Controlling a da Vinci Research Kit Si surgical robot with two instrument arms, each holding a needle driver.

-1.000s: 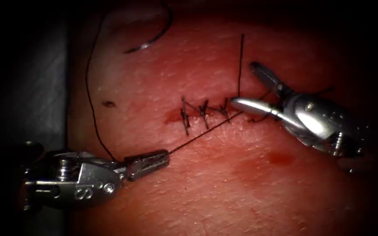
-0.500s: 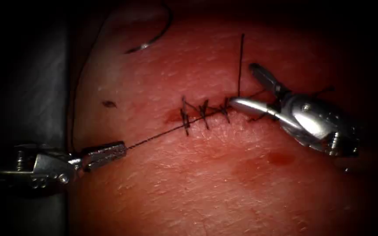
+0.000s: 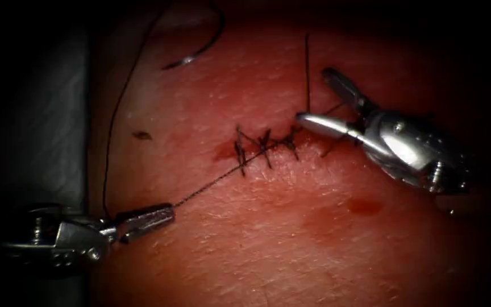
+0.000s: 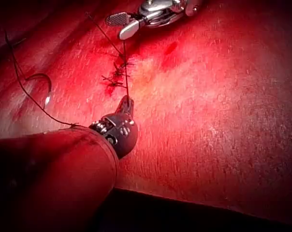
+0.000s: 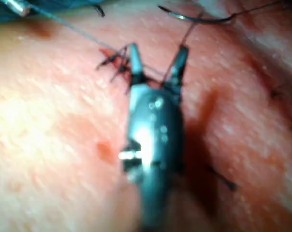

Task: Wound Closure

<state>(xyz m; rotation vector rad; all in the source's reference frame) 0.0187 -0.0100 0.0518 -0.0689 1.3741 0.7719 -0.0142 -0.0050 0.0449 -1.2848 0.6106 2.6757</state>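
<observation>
left hand [image 3: 163, 215] gripping thread [image 3: 211, 183], needle [image 3: 200, 48] partly shadowed, lying free

Curved needle [image 3: 200, 48] lies free on tissue [image 3: 291, 239]; thread [image 3: 211, 183] taut across stitched cut [image 3: 262, 146]

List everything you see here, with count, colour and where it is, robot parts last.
tissue: one, red, under everything.
cut: one, dark, mid-tissue, crossed by stitches.
needle: one, dark curved, lying free on the tissue up and left of the cut.
thread: one, black, running from the stitches to the left tool, then looping up toward the needle.
red fluid: one spot, below and right of the cut.
left tool: one, silver, lower left, shut on the thread.
right tool: one, silver, at the cut's right end, jaws open, holding nothing.
</observation>
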